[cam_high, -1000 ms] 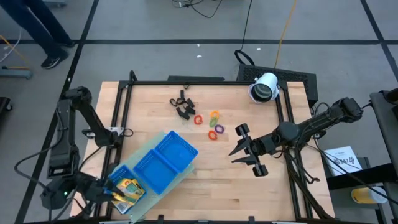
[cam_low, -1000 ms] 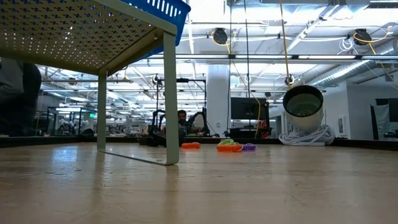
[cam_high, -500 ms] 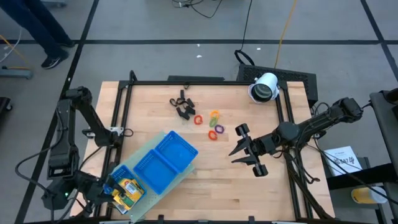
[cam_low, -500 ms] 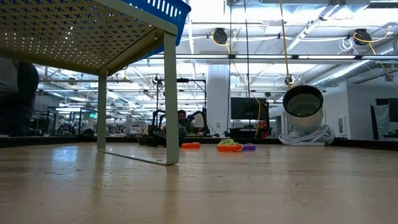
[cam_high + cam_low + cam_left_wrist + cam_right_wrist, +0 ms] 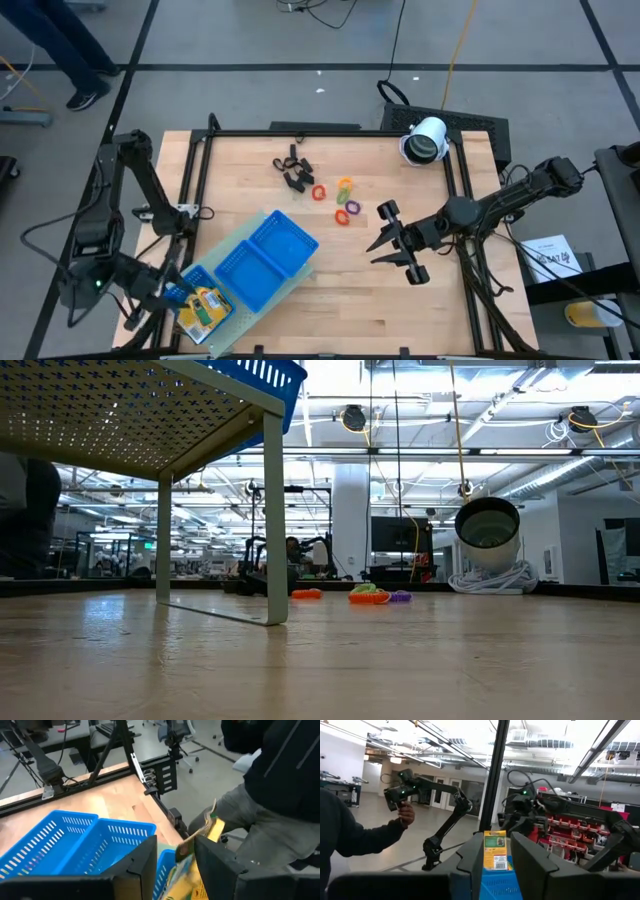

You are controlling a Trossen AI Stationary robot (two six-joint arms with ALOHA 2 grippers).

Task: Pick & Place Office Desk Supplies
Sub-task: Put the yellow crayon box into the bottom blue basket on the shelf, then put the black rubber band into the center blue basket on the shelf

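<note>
I read everything off the blue tray [image 5: 262,260]. My right gripper [image 5: 393,243] hangs just off its far-right corner, fingers spread around nothing. My left gripper [image 5: 165,295] sits at the tray's near-left end, released, jaws parted over the yellow packs [image 5: 203,306] in that end compartment. Black clips [image 5: 293,168] and coloured rings [image 5: 340,198] lie beyond the tray.

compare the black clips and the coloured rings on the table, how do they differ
The black clips are dark, angular pieces lying nearer the table's far edge; the coloured rings are small round loops in red, orange, green, yellow and purple, lying nearer the right gripper. Both groups lie loose on the wood, outside the blue tray.
</note>
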